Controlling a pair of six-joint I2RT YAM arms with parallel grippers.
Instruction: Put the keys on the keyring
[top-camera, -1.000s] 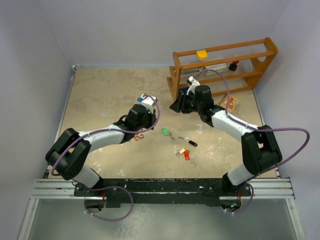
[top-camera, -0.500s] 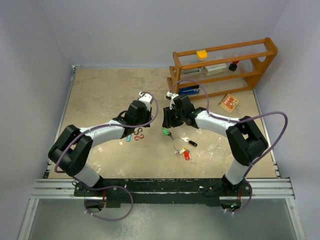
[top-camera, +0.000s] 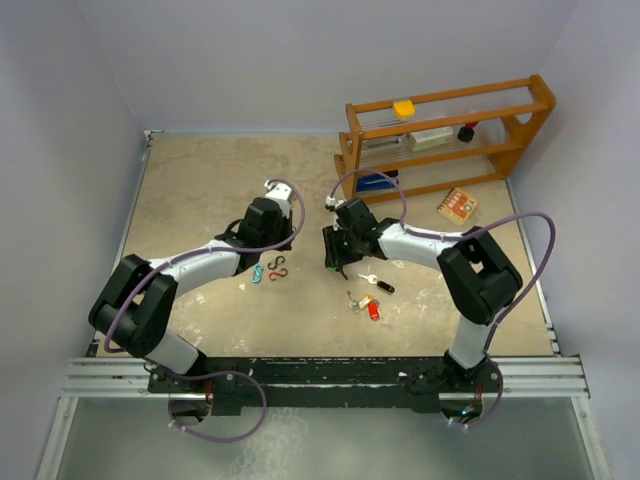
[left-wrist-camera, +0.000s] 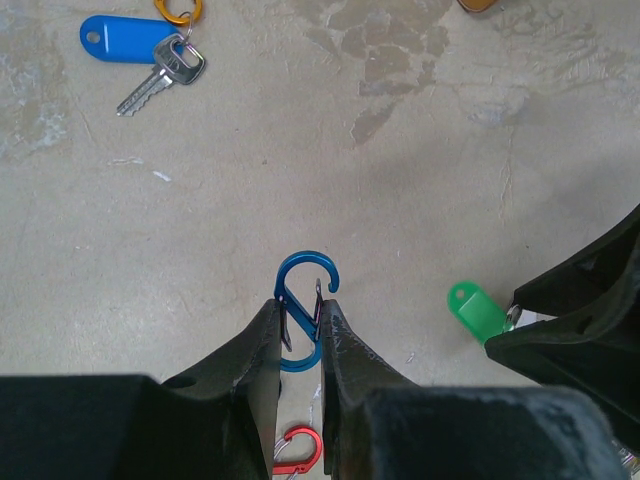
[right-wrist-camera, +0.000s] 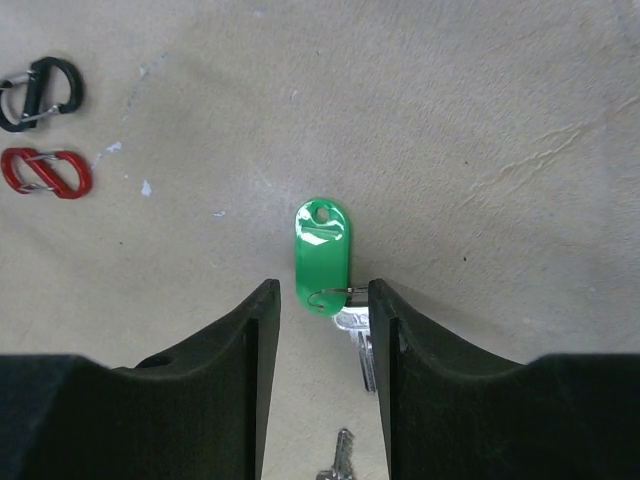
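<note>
Red key (top-camera: 374, 312) and yellow key (top-camera: 384, 287) are lying nearest. Beyond, right gripper (right-wrist-camera: 320, 292) is standing open astride the green key (right-wrist-camera: 322, 250); left gripper (left-wrist-camera: 300, 318) is apparently pinching a blue clip (left-wrist-camera: 305, 257). Blue key (left-wrist-camera: 135, 42) is lying farthest.

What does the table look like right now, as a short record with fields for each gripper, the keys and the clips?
left gripper: shut on a blue S-clip, pinched between its fingers
right gripper: open, one finger either side of the green-tagged key
blue-tagged key: lying on the table, beyond the left gripper
black S-clip and red S-clip: on the table side by side, not touching
</note>
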